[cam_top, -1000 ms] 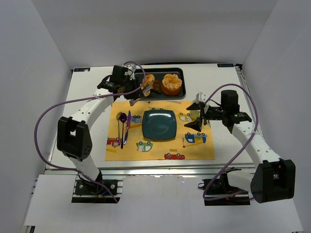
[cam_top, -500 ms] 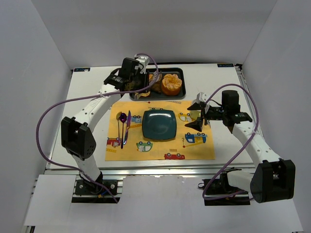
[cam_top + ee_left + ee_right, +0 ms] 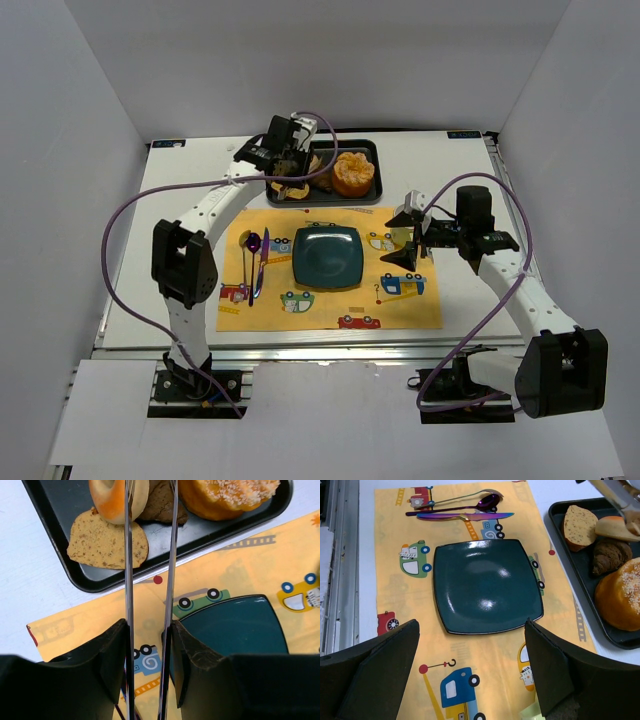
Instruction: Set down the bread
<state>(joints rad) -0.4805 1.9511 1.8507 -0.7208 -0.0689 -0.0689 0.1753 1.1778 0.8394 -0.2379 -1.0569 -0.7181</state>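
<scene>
The bread [image 3: 107, 500] is a small golden bun at the left end of the black tray [image 3: 55, 517]; it also shows in the right wrist view [image 3: 615, 529]. My left gripper [image 3: 148, 630] is shut on metal tongs [image 3: 171, 555] that reach out over the tray. The left tong arm crosses the bun, and the tips are cut off by the frame's top edge, so I cannot tell whether they grip it. In the top view the left gripper [image 3: 285, 152] hovers over the tray's left part. My right gripper [image 3: 472, 630] is open and empty above the placemat, right of the teal plate [image 3: 487, 585].
The tray also holds a flat toast slice [image 3: 107, 542], a dark brown pastry [image 3: 162, 505] and a large orange pastry [image 3: 225, 497]. A purple spoon and knife [image 3: 465, 516] lie on the yellow placemat [image 3: 400, 300], left of the plate [image 3: 327, 256]. White walls surround the table.
My left arm has swung right and farther back, carrying the tongs from the tray's left edge to over its left part. The right arm has not moved.
</scene>
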